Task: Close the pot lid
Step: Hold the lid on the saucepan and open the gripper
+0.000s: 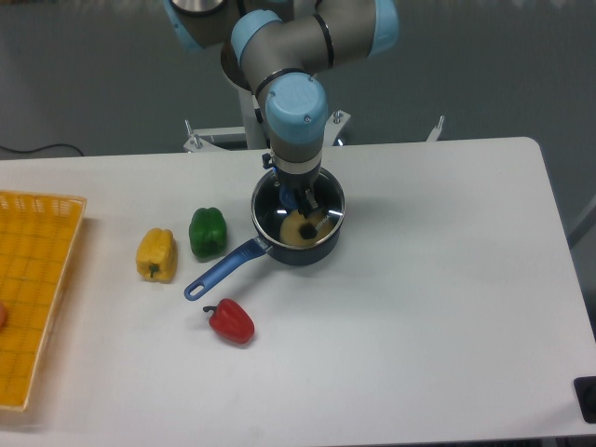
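The dark navy pot [321,244] stands at the table's middle, its long blue handle [222,271] pointing to the front left. The glass lid [328,194] with its thin metal rim lies level over the pot's mouth, on it or just above it; I cannot tell whether it rests on it. My gripper [296,199] reaches straight down over the pot's centre. Its fingers are closed around the lid's blue knob [285,197], which the wrist mostly hides. Something pale yellow shows through the glass inside the pot.
A green pepper [207,231] and a yellow pepper [156,254] lie left of the pot, the green one close to the handle. A red pepper [231,321] lies in front of the handle's tip. A yellow basket [37,279] stands at the left edge.
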